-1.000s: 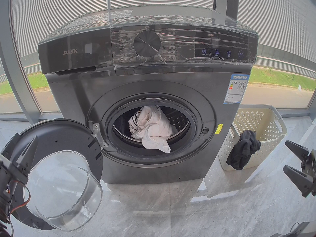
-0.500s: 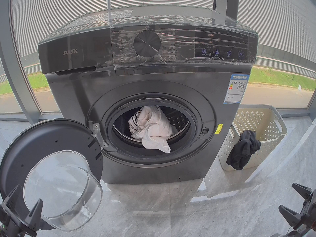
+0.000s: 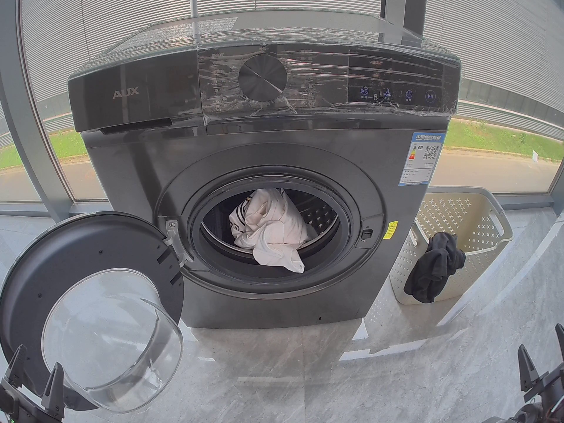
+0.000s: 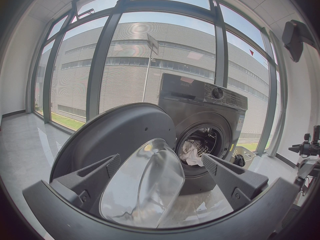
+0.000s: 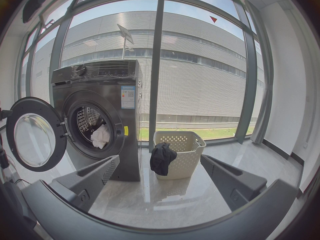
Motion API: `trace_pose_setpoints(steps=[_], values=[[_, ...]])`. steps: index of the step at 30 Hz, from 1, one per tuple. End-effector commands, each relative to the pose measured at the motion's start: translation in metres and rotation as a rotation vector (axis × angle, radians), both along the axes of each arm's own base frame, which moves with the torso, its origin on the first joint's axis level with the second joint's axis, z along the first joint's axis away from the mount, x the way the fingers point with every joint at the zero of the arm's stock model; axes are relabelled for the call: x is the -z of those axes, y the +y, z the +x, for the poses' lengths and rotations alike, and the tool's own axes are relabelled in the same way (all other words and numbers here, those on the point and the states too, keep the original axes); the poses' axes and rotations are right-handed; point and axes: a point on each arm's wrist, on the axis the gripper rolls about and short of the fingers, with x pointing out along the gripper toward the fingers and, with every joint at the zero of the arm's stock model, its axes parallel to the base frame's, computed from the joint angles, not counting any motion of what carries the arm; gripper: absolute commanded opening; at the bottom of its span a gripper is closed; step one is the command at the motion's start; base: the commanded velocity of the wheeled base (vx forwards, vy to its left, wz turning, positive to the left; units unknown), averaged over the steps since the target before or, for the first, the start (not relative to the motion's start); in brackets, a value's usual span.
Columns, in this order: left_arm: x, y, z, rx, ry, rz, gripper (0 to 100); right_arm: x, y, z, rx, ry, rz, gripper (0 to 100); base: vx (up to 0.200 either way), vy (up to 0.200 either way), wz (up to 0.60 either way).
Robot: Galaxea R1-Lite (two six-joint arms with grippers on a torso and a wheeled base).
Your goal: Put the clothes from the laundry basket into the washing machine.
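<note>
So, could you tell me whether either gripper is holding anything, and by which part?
Nothing is held: the left gripper and the right gripper are both open and empty.

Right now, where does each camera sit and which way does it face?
Head view: on the head, looking forward and down at the dark grey front-loading washing machine; left gripper and right gripper at the lower corners.
Left wrist view: low by the round open door, facing the drum past its open fingers.
Right wrist view: low, facing the cream perforated laundry basket past its open fingers.
Both wrist views share the white garment in the drum mouth.
</note>
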Motion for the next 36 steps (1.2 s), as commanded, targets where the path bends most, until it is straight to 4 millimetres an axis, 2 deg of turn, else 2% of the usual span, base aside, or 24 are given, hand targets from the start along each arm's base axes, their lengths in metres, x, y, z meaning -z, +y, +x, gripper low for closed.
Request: trace_pose_setpoints(steps=[1, 5, 6, 14, 16, 19, 20, 26, 33, 36], values=[[0.007, 0.001, -0.001, -0.023, 0.006, -0.001, 100, 0.002, 0.0, -0.003, -0.259, 0.008, -0.018, 100, 0.0, 0.0, 0.0], [0.007, 0.001, -0.001, -0.021, 0.006, 0.0, 100, 0.004, 0.002, -0.007, -0.27, -0.055, -0.044, 100, 0.0, 0.0, 0.0], [0.007, 0.0, -0.001, -0.015, 0.006, 0.001, 100, 0.001, 0.003, -0.007, -0.283, -0.114, -0.103, 100, 0.0, 0.0, 0.0], [0.007, 0.0, -0.001, -0.014, 0.006, 0.001, 100, 0.004, 0.004, -0.007, -0.351, -0.084, -0.089, 100, 0.0, 0.0, 0.0], [0.007, 0.0, -0.001, -0.012, 0.006, 0.001, 100, 0.005, 0.006, -0.008, -0.445, -0.064, -0.074, 100, 0.0, 0.0, 0.0], [0.007, 0.0, -0.001, -0.003, 0.006, 0.003, 100, 0.004, 0.012, -0.012, -0.724, -0.043, -0.005, 100, 0.0, 0.0, 0.0], [0.007, 0.0, -0.001, -0.005, 0.006, 0.002, 100, 0.004, 0.012, -0.013, -0.75, -0.041, 0.005, 100, 0.0, 0.0, 0.0], [0.007, 0.0, -0.001, -0.006, 0.006, 0.001, 100, 0.004, 0.012, -0.012, -0.713, -0.041, 0.008, 100, 0.0, 0.0, 0.0], [0.007, 0.0, -0.001, -0.001, 0.006, -0.003, 100, 0.002, 0.009, -0.007, -0.318, -0.045, 0.005, 100, 0.0, 0.0, 0.0], [0.007, 0.0, -0.001, 0.001, 0.005, -0.009, 100, 0.002, 0.009, -0.006, -0.279, -0.045, 0.007, 100, 0.0, -0.133, 0.0]])
